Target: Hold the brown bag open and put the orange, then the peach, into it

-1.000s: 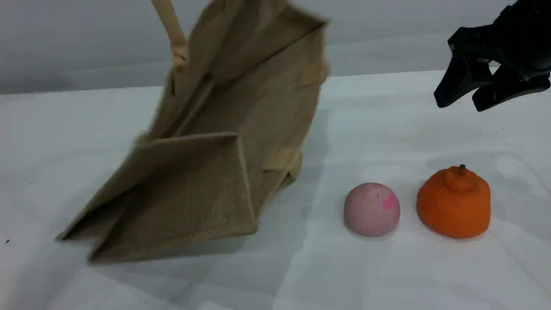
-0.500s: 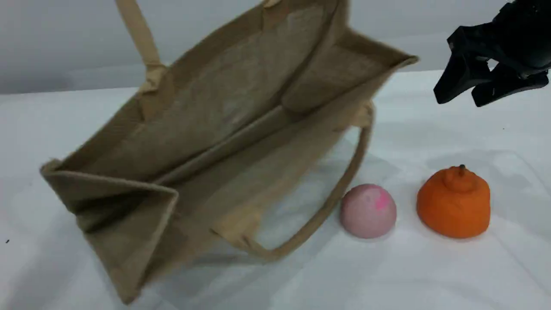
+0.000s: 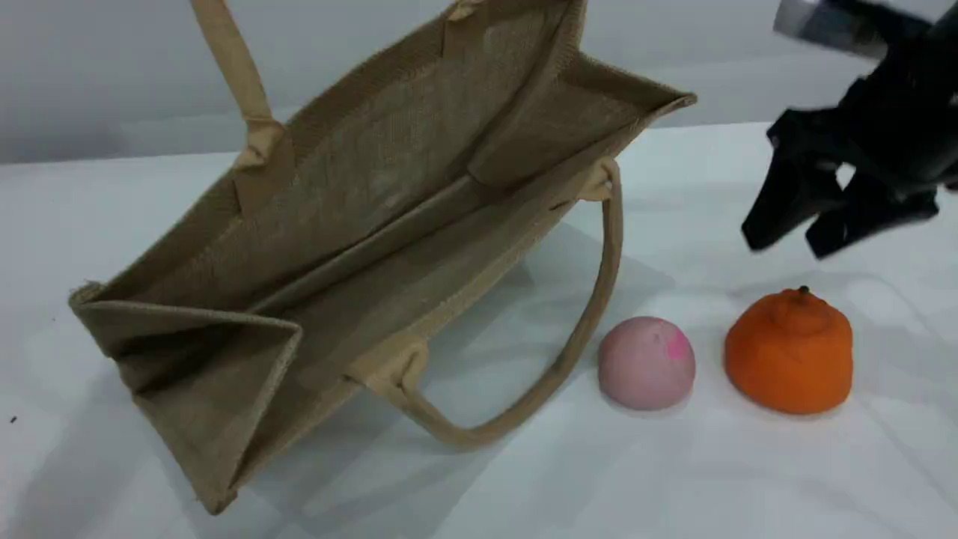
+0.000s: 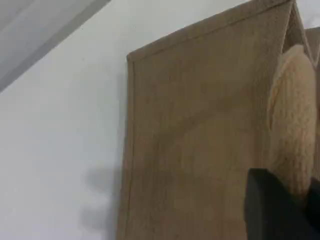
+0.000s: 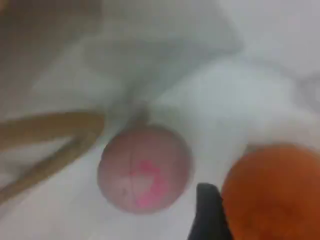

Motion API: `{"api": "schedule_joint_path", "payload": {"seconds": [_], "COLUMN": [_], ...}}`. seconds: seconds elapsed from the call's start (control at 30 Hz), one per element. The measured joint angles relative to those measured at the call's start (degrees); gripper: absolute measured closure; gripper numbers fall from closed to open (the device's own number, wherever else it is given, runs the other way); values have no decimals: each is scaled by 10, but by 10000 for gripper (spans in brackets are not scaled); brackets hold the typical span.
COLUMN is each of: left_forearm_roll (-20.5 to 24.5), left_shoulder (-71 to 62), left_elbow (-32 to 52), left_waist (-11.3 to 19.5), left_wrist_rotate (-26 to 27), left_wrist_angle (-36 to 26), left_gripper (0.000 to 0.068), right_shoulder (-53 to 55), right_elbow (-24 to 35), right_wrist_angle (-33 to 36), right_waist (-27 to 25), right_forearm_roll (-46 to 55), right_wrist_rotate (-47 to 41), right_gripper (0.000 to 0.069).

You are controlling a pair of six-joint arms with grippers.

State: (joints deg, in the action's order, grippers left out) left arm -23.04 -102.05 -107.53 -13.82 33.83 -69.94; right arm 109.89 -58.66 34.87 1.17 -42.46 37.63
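Upper handle [image 3: 238, 71] cut by scene top edge; right gripper [image 3: 783, 247] motion-blurred; right wrist view hazy.

I seem to work in a bare test lab: plain white surface [image 3: 673, 479], blank grey wall [image 3: 112, 67] at twelve o'clock.

1. Your brown bag [image 3: 389, 187] swung round. A second before, it stood folded narrow with its narrow side toward the scene camera; by this moment its mouth gaped wide toward that camera.
2. Its rear handle [image 3: 232, 67] shifted to the left along the top edge of the scene view.
3. Its front handle [image 3: 599, 299] came into sight and ended as a hanging loop just beside the peach [image 3: 646, 363].
4. Your right gripper [image 3: 784, 245] dropped lower, closer above the orange [image 3: 789, 352].
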Motion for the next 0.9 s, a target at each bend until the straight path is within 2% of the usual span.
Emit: {"api": "schedule_joint_path", "payload": {"seconds": [0.2, 0.57, 0.67, 0.77, 0.83, 0.9], "left_forearm_roll": [-39, -41, -41, -42, -43, -49], "left_shoulder": [0, -1, -1, -1, -1, -1], "left_elbow": [0, 0, 0, 0, 0, 0], "left_waist": [0, 0, 0, 0, 0, 0], "left_wrist_rotate": [-3, -3, -3, -3, -3, -3], "left_wrist_angle": [0, 0, 0, 0, 0, 0], "left_gripper": [596, 596, 596, 596, 596, 596], "right_shoulder": [49, 96, 96, 96, 94, 83], "right_elbow": [0, -1, -1, -1, -1, -1], "right_wrist_angle": [-20, -23, -20, -21, -27, -24], "right_waist": [1, 0, 0, 0, 0, 0], "right_forearm_roll": [4, 11, 22, 20, 19, 21], "right_wrist_rotate": [-5, -7, -7, 0, -1, -1], "right_gripper": [267, 284, 402, 603, 647, 657]}}
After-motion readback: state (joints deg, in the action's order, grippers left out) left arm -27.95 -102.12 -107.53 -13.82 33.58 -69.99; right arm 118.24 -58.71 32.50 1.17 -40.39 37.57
